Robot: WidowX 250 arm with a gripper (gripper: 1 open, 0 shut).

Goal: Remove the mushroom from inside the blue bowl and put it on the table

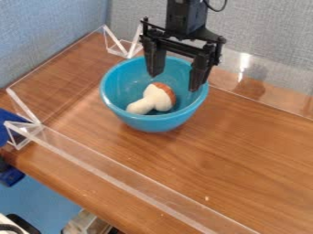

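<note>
Blue flooring shows at the lower left of my camera view, with a dark object above it at the picture's edge, too cropped for me to identify. Just beside that, I see a white angular bracket at the edge of the brown wood-grain table, where low clear acrylic walls run along the side.

To the right, the round, glossy turquoise-blue bowl sits upright on the table. Inside it, I see the small toy mushroom lying on its side, its thick cream-white stem pointing left and its reddish-brown cap to the right.

Over the bowl, I have my black two-fingered gripper pointing down, jaws wide apart; I cannot tell how high the tips are above the mushroom. Speckled grey wall panels stand behind, reaching the right edge.
</note>
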